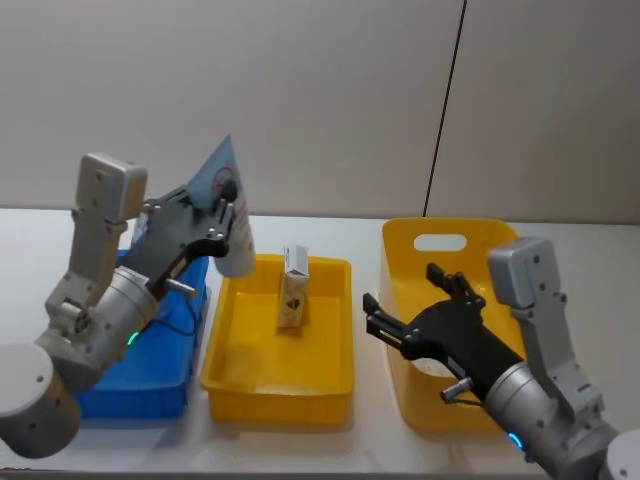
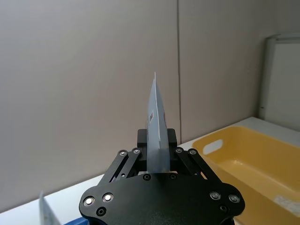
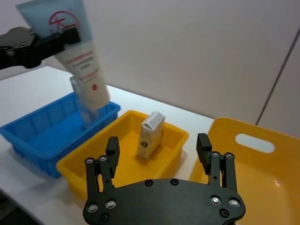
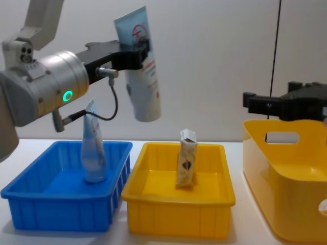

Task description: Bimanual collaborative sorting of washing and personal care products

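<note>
My left gripper is shut on a pale blue-white squeeze tube with a red logo. It holds the tube in the air, cap down, over the gap between the blue crate and the shallow yellow tray. A second tube stands upright inside the blue crate. One cream carton with a folded top stands in the yellow tray. My right gripper hangs open and empty over the left rim of the tall yellow bin. The right wrist view shows the carton beyond the fingers.
Blue crate, yellow tray and tall yellow bin stand side by side on a white table, left to right. The bin has handle slots and a small white item on its floor. A plain wall lies behind.
</note>
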`<state>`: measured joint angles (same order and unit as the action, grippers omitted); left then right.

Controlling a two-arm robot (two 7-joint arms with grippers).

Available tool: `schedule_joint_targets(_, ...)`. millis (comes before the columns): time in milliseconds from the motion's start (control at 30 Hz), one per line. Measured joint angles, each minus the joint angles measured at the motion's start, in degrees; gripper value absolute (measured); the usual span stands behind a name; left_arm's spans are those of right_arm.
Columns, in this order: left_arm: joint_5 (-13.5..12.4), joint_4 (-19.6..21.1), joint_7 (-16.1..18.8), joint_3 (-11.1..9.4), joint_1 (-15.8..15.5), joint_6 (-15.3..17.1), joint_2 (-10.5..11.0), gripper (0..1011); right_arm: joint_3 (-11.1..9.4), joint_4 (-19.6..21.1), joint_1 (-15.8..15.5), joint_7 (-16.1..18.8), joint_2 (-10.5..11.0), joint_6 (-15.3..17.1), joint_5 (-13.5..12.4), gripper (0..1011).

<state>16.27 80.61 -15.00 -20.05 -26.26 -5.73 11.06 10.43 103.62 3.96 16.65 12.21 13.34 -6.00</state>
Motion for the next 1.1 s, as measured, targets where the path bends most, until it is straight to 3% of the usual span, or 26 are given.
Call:
schedule_joint_targets(533, 0.26, 0.85, -4.99, -2.17, -1.62, 0.63, -0.19, 203, 3.13, -4.28, 5.91, 6.38, 2.90, 1.18, -1.14, 1004)
schedule_joint_targets(1100, 0.85, 3.10, -8.20, -3.89, -1.80, 1.47, 1.42, 203, 5.74, -8.98, 13.21, 10.78, 5.37, 1.17, -1.11, 1004)
